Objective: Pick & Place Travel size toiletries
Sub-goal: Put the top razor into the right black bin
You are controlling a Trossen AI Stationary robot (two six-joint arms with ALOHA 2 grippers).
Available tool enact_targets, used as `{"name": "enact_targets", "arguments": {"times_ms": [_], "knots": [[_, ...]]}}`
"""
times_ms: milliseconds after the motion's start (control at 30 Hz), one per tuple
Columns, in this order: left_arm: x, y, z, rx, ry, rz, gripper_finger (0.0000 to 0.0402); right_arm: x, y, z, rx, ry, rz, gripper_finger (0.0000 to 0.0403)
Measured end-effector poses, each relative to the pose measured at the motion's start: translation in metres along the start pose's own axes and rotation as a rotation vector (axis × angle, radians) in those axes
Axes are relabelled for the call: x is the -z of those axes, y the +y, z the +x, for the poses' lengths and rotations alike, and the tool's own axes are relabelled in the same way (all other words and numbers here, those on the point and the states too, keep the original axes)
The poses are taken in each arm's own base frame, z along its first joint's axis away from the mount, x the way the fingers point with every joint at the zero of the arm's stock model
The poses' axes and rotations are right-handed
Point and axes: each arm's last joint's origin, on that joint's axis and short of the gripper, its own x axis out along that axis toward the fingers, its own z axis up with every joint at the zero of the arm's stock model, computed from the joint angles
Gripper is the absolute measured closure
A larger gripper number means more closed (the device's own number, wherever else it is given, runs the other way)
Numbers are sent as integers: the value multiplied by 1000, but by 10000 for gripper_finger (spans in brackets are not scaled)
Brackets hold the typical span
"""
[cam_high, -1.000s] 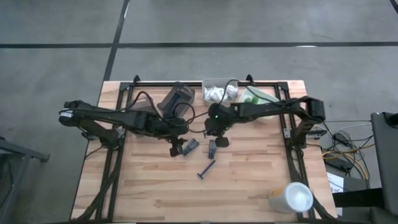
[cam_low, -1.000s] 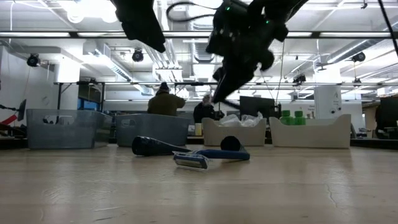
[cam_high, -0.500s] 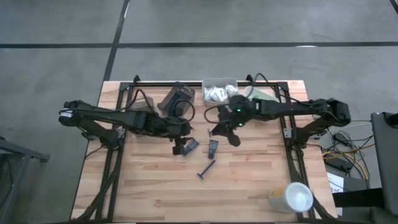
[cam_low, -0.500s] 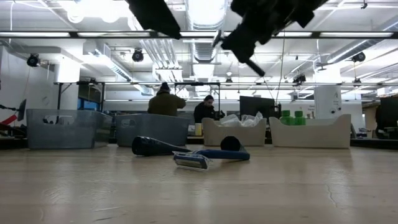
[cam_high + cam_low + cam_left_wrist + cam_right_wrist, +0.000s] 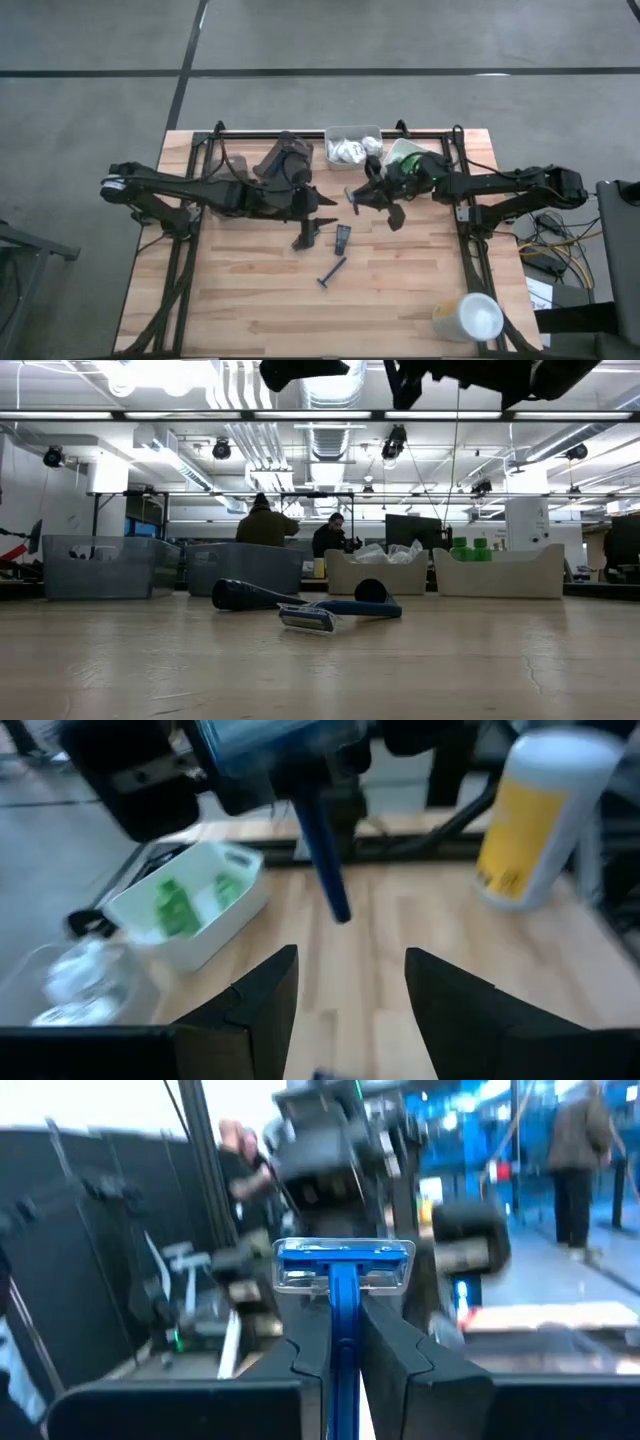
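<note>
The right gripper (image 5: 332, 1360) has its two fingers (image 5: 400, 1355) pressed closed on the blue handle of a razor (image 5: 343, 1280), whose clear-capped head stands up beyond the fingertips. In the high view this gripper (image 5: 366, 195) hangs above the table near the middle of its far edge, just in front of the clear tray of white packets (image 5: 350, 148). Beside that tray, toward the far right corner, sits a white tray (image 5: 412, 152) holding green bottles (image 5: 175, 905).

The left gripper (image 5: 318, 215) has its fingers (image 5: 255, 1005) spread apart with nothing between them. It hovers over the middle of the table, just left of the right gripper. From the left wrist view the razor held by the other arm (image 5: 322, 850) hangs ahead, handle pointing down.

On the table (image 5: 240, 300) near its centre lie two dark flat tubes (image 5: 343, 238) and, a little nearer the front edge, a second blue razor (image 5: 333, 272). In the low view that razor (image 5: 335, 614) lies flat with two dark tubes (image 5: 250, 596) just behind it.

A grey tray (image 5: 283, 160) sits at the far edge, left of the packets. A white cup with a yellow band (image 5: 468, 317) stands at the front right corner. Two people (image 5: 265, 525) are in the room beyond the table.
</note>
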Motion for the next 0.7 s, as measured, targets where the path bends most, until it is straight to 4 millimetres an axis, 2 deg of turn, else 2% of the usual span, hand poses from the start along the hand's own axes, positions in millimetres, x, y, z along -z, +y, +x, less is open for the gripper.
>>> {"name": "enact_targets", "arguments": {"times_ms": [300,467,700], "knots": [[6,11,15,6,-254,-197,211,-13,3,2,-25,-87,-4,374],[6,14,15,5,-295,-244,211,-16,3,3,-20,-96,-10,374],[2,16,14,3,-332,-252,211,-21,-2,16,-8,-103,-35,374]]}}
